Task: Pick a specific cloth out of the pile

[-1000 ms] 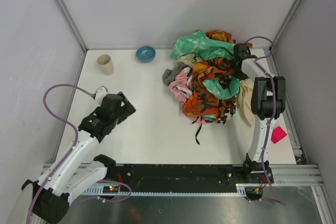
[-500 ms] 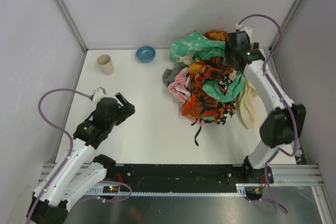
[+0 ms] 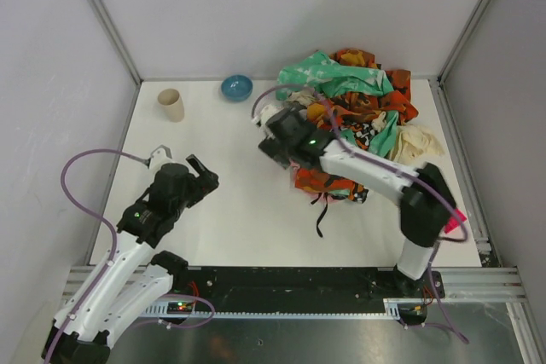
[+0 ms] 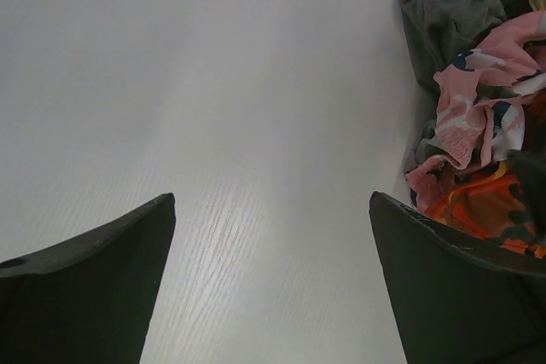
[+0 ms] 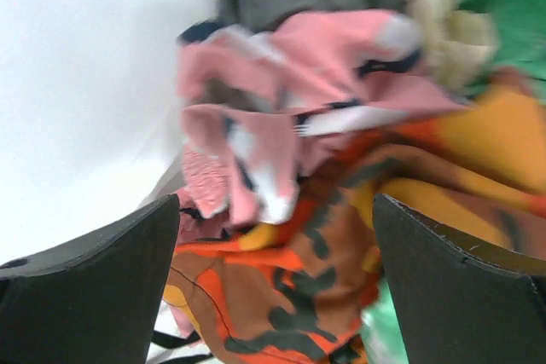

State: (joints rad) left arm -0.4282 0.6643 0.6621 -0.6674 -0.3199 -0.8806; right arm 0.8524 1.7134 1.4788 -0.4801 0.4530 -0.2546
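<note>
Cloth [image 4: 444, 14] half hidden at the left edge of the pile [image 3: 358, 117].
From above, my right arm [image 3: 375, 172] covers it. My right wrist view shows it blurred and cut off at the top edge, above the pink floral cloth [image 5: 281, 83]. It lies crumpled, so I cannot tell its long axis. My right arm reaches leftward, elbow bent, right claw [image 5: 273, 202] spread wide over the pile's left edge, holding nothing. My left claw [image 4: 271, 198], also wide apart, hovers over the counter [image 4: 171, 83], facing the pile.
</note>
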